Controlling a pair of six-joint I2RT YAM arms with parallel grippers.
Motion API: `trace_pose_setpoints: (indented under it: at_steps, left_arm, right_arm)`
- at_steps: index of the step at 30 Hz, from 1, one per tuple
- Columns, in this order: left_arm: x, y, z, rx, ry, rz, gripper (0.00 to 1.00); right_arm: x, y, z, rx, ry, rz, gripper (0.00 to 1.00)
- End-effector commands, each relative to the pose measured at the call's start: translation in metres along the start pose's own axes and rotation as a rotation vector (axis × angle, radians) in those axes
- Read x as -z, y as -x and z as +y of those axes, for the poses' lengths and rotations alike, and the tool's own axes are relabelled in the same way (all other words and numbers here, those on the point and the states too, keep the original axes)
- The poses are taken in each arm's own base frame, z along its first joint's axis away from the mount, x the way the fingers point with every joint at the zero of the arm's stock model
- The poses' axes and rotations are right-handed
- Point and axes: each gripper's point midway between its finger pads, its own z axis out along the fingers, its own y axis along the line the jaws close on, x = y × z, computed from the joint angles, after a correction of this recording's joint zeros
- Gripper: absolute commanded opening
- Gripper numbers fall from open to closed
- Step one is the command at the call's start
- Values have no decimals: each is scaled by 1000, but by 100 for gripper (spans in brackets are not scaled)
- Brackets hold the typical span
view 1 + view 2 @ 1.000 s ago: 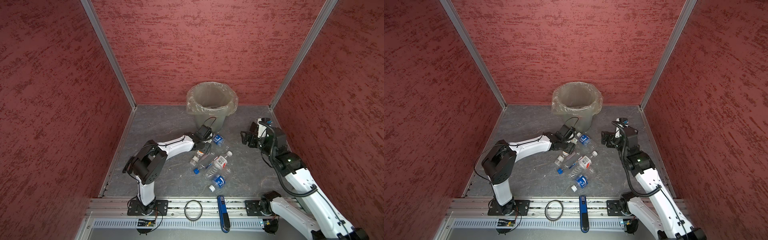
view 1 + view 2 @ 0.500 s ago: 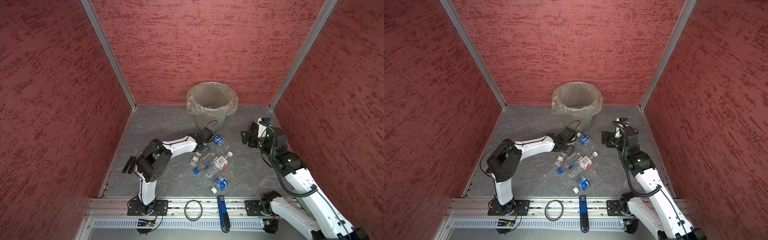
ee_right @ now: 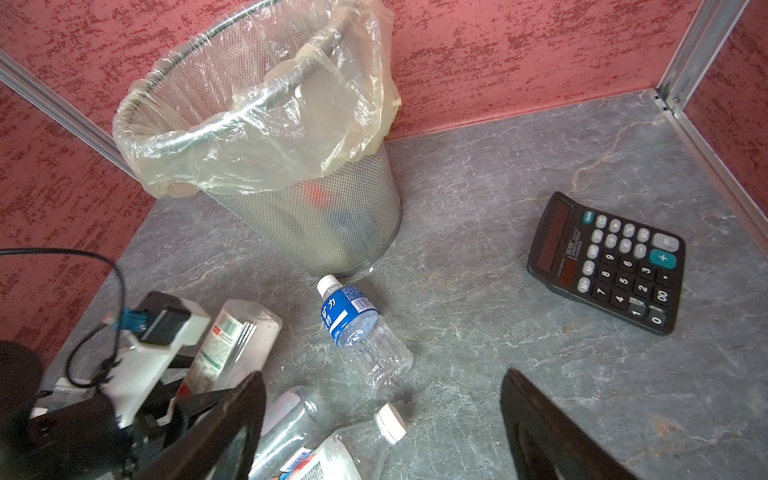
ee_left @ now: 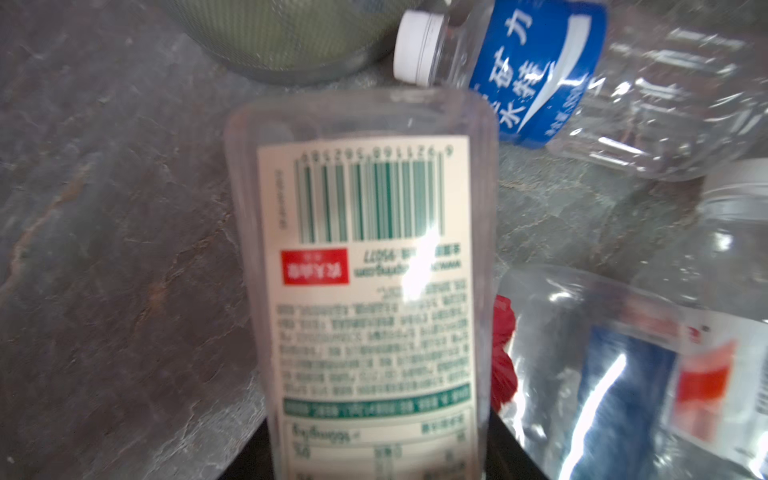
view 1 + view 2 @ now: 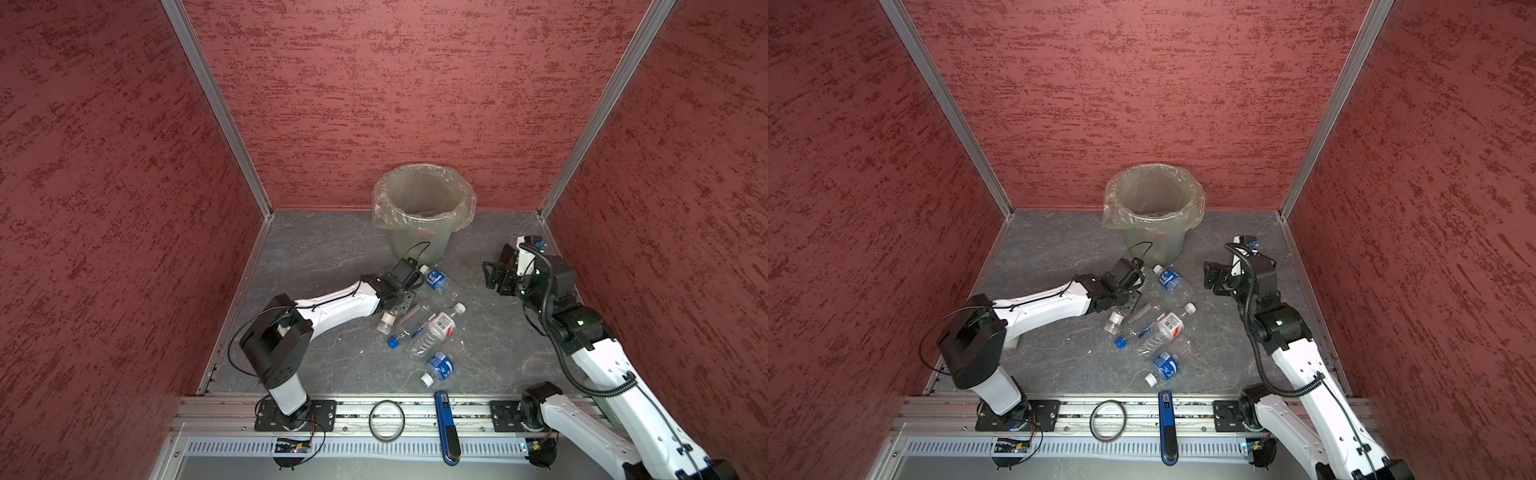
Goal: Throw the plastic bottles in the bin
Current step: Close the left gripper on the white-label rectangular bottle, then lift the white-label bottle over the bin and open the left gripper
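Note:
My left gripper (image 4: pixel 376 457) is shut on a flat clear plastic bottle (image 4: pixel 365 270) with a white barcode label. Its base points toward the bin (image 4: pixel 291 41). In both top views this gripper (image 5: pixel 401 293) (image 5: pixel 1125 291) covers most of that bottle; only the white cap end (image 5: pixel 386 321) (image 5: pixel 1113 322) shows. A blue-label bottle (image 5: pixel 436 280) (image 3: pixel 353 320) lies in front of the bin (image 5: pixel 419 243) (image 5: pixel 1154 245). Three more lie nearer the front: blue-capped (image 5: pixel 405 332), red-and-white-labelled (image 5: pixel 436 330), blue-labelled (image 5: pixel 440 368). My right gripper (image 5: pixel 496 276) (image 3: pixel 386 436) hangs open and holds nothing, to the right of them.
A black calculator (image 3: pixel 606 262) lies on the grey floor to the right of the bin (image 3: pixel 332 224). A black ring (image 5: pixel 386 419) and a blue-and-black tool (image 5: pixel 446 428) rest on the front rail. Red walls close in three sides.
My left gripper has shut on the flat bottle, and the left arm's elbow has swung forward. The right arm has stayed almost still.

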Motion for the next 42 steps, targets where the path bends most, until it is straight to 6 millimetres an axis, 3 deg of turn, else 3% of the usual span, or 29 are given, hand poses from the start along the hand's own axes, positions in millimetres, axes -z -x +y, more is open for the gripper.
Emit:
trace_pose_setpoints:
  at_steps: [1, 9, 18, 26, 31, 34, 39, 42]
  left_arm:
    - [28, 11, 1, 30, 14, -94, 49]
    - [104, 17, 6, 38, 29, -283, 51]
    - [227, 49, 6, 15, 37, -673, 51]
    - [305, 76, 6, -8, 91, -875, 54]
    - [326, 103, 1, -35, 90, -960, 54]
    - [327, 131, 8, -18, 55, -981, 54]
    - [313, 209, 22, 22, -27, -1033, 55]
    - [293, 275, 37, 36, -57, -1070, 56]
  right_arm:
    - [0, 0, 1, -5, 14, -11, 89]
    - [1, 1, 2, -6, 17, -20, 88]
    - [1, 1, 3, -8, 27, -20, 88]
    - [2, 1, 4, -8, 32, -24, 88]
    - [-2, -2, 4, -11, 32, -12, 88]
    - [-1, 0, 4, -9, 34, -16, 88]
    - [-2, -1, 4, -11, 33, -13, 88]
    - [-2, -1, 4, -16, 35, -16, 88]
